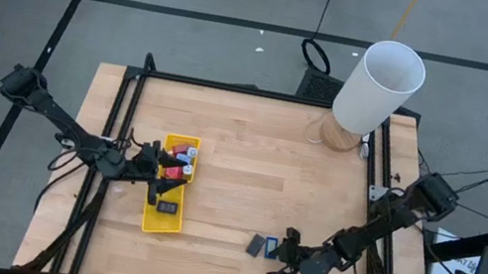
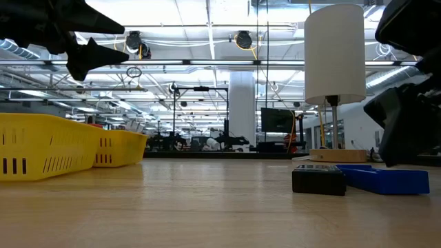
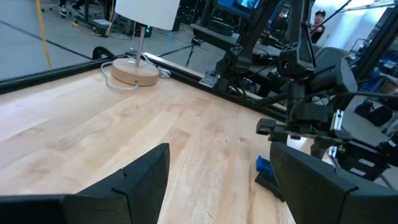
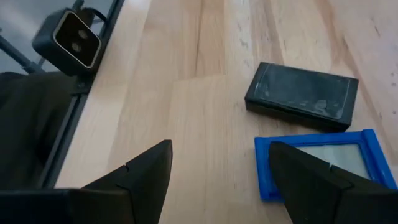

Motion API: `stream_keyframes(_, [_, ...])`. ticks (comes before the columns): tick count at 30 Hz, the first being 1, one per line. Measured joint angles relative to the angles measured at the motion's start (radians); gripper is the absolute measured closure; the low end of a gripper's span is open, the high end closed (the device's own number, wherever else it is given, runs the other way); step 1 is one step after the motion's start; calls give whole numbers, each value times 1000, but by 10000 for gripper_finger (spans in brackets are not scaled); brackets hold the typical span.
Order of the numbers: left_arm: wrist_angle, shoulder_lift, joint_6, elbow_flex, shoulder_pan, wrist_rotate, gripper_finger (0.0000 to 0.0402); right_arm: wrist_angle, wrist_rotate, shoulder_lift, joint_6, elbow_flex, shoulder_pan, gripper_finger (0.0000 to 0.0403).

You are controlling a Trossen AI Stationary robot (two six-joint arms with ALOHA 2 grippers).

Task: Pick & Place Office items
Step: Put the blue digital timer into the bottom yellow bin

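Two flat office items lie on the wooden table near its front right: a dark grey rectangle point(image 4: 301, 96) point(image 1: 254, 246) and, beside it, a blue-framed rectangle point(image 4: 320, 163) point(image 1: 272, 248). My right gripper point(image 1: 289, 260) point(image 4: 217, 180) hovers open just to their right, slanting down, with nothing between its fingers. Two yellow trays end to end at the left hold small red and pale pieces point(image 1: 182, 158) and a dark one point(image 1: 167, 207). My left gripper point(image 1: 156, 170) point(image 3: 217, 180) stands open and level over the trays, empty.
A big white cylinder point(image 1: 379, 85) on a round wooden base point(image 1: 340, 134) stands at the far right corner. Black frame rails point(image 1: 122, 116) run along the table's left, right and far edges. Bare wood point(image 1: 258, 170) lies between trays and rectangles.
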Motion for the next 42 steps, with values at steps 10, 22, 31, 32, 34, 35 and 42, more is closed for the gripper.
stream_keyframes(10, [-25,0,-32,0,0,0,108,-81,17,14,50,2,-13,149])
stream_keyframes(22, [-28,0,-36,0,0,0,107,-107,228,16,-125,-2,-93,149])
stream_keyframes(31, [-29,0,-39,0,0,0,107,45,421,15,-281,-2,-134,149])
stream_keyframes(32, [-29,0,-39,0,0,0,107,69,416,15,-291,-2,-134,149])
stream_keyframes(34, [-29,0,-39,0,0,0,107,98,359,14,-303,-2,-133,149])
stream_keyframes(35, [-29,0,-39,0,0,0,107,99,309,14,-299,-2,-133,149])
stream_keyframes(42, [-36,0,-58,0,0,0,107,-51,162,-5,-241,-2,-131,149])
